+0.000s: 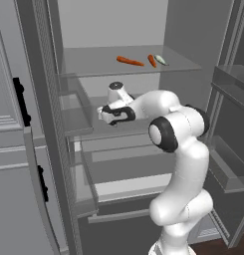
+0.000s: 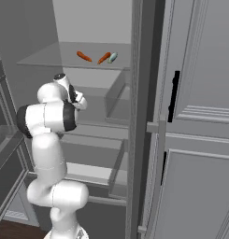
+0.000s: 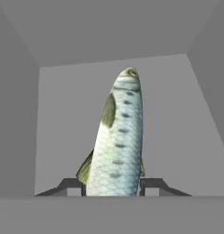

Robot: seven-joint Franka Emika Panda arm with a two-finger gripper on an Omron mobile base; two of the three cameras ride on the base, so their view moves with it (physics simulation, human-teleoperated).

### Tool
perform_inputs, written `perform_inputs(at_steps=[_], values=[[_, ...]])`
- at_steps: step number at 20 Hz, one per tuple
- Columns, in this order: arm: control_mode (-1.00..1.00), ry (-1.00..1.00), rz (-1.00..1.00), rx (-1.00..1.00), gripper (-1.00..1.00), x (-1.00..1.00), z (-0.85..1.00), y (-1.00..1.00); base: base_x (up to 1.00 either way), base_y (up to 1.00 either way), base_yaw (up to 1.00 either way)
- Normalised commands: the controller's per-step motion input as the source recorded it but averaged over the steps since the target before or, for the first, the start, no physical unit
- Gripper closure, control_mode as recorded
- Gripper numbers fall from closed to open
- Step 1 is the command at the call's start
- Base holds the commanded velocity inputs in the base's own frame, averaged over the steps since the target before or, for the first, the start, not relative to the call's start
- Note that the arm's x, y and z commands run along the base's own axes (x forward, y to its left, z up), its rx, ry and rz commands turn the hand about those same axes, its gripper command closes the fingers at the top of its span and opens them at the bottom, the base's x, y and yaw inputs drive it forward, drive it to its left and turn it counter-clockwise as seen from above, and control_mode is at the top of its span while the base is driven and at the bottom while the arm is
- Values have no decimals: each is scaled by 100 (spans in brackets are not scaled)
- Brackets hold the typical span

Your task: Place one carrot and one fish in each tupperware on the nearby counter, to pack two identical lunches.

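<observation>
My gripper (image 3: 112, 185) is shut on a pale silvery-green fish (image 3: 118, 137), which stands up between the fingertips (image 3: 70, 185) in the hand view. The hand (image 1: 113, 114) reaches into the open fridge at the middle shelf (image 1: 78, 122), also seen from the right (image 2: 78, 100). On the upper shelf (image 1: 93, 62) lie two slim orange carrots (image 1: 130, 61) (image 1: 152, 61) and a second fish (image 1: 162, 60) beside the right one. The right base view shows the same carrots (image 2: 84, 56) (image 2: 104, 58) and fish (image 2: 112, 57). The counter and the tupperware are out of view.
Grey panelled cabinet fronts with black handles (image 1: 19, 99) (image 2: 174, 93) flank the fridge. The open fridge door with its bins (image 1: 233, 84) stands to the right of the arm. Lower shelves and drawers (image 1: 123, 169) sit beneath the hand.
</observation>
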Motion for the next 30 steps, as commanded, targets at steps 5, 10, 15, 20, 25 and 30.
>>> perform_inputs(at_steps=[5,10,15,20,25,30], values=[[-100,-4,-32,3,100,-100,0,-42,0,0,0],[-100,-4,-22,6,100,-100,23,-32,0,0,0],[-100,-18,0,3,100,-100,77,-34,0,0,0],[-100,-18,0,6,100,-100,65,-63,0,0,0],[-100,-10,5,1,100,-100,37,-33,0,0,0],[-100,-17,20,0,100,-91,78,-9,0,0,0]])
